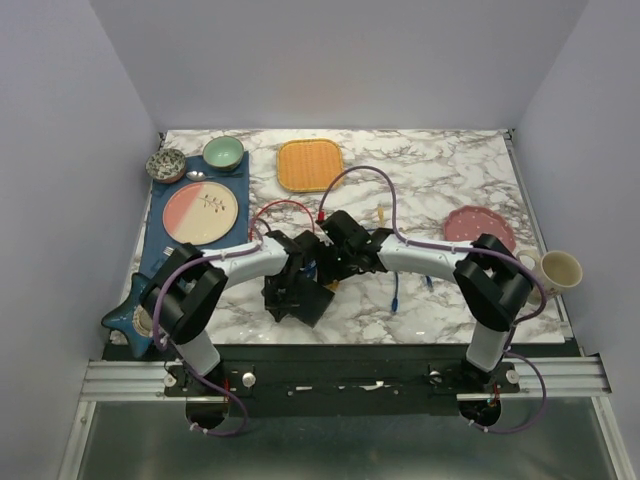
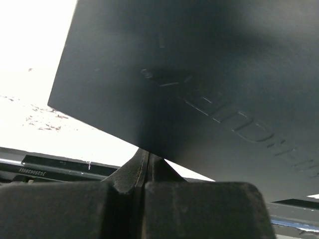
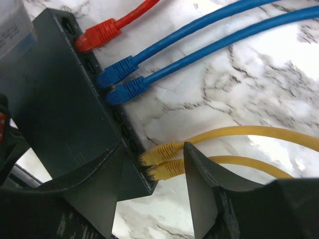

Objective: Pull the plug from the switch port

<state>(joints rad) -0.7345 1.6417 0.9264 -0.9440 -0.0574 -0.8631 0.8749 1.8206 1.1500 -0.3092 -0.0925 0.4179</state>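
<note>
Two yellow plugs (image 3: 164, 150) between spread right fingers (image 3: 209, 191) — left fingers (image 2: 124, 177) pressed together against flat matte-black switch (image 3: 55, 114)

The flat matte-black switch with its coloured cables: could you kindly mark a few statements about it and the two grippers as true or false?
1. Two yellow plugs sit side by side in sockets of the flat matte-black switch. True.
2. The right gripper is shut on the yellow plugs. False: its jaws stand open, one finger on each side of them.
3. The red plug sits between the two blue plugs. False: the blue plugs are neighbours, and the red plug lies beyond them, away from the yellow pair.
4. The left gripper is shut. True.
</note>
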